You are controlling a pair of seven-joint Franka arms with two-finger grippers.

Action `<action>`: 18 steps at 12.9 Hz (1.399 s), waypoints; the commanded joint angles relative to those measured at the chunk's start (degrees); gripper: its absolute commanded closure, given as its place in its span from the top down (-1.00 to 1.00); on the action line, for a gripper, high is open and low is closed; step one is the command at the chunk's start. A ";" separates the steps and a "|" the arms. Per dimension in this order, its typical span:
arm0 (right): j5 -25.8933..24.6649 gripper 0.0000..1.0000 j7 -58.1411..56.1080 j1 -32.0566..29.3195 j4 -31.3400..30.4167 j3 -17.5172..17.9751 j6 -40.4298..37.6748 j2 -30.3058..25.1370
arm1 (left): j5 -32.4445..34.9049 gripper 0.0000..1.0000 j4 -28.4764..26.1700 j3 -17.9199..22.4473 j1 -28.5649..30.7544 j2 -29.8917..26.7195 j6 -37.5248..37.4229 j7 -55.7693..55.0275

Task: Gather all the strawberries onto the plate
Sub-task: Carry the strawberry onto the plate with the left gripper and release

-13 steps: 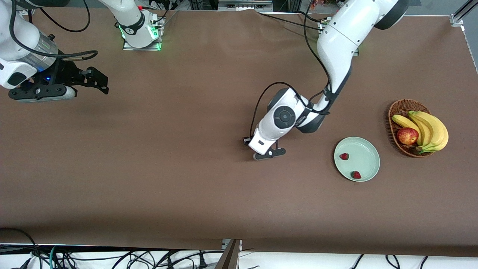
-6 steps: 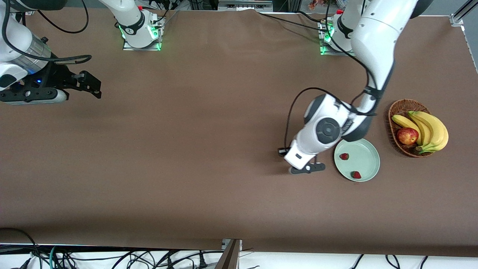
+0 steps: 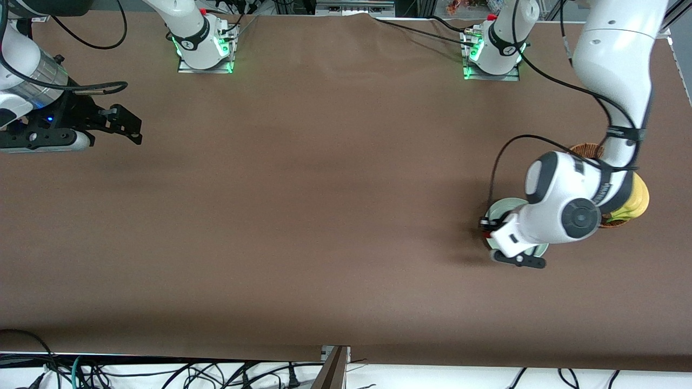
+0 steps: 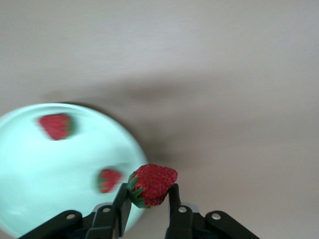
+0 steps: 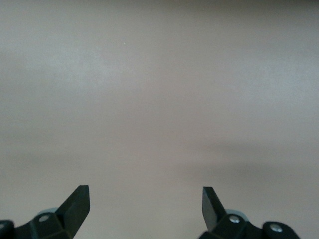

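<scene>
In the left wrist view, the left hand point(image 4: 148, 196) pinches one strawberry point(image 4: 152, 184) between its fingers, over the rim of the plate point(image 4: 30, 169); two more strawberries point(image 4: 56, 126) lie in the plate. The front view hides all this under the left arm, showing only plate edge at about 3 o'clock on the table point(image 3: 303, 216), with the basket point(image 3: 586, 148) alongside. The right hand point(image 5: 144, 204) waits with fingers spread wide and empty, over bare table near 10 o'clock.
</scene>
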 commanded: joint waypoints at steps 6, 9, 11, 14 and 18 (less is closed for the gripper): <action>-0.77 0.99 0.42 0.04 1.65 0.80 -1.25 0.53 | 6.26 1.00 -4.41 -0.80 4.97 -1.89 -0.82 9.04; -0.77 0.99 0.51 0.04 1.65 0.80 -1.25 0.53 | 6.09 1.00 -3.53 -1.59 4.27 -7.59 -6.01 7.03; -0.77 0.99 0.51 0.04 1.65 0.80 -1.25 0.53 | 5.39 1.00 -2.83 -2.99 4.26 -13.82 -9.07 4.92; -0.51 0.99 0.59 -0.04 1.65 0.80 -1.25 0.53 | 4.43 1.00 -0.19 -4.32 4.26 -22.35 -15.84 2.72; -0.50 0.99 0.51 -0.05 1.65 0.72 -1.33 0.53 | -5.42 1.00 -3.16 -1.43 3.75 -34.04 -18.41 -3.22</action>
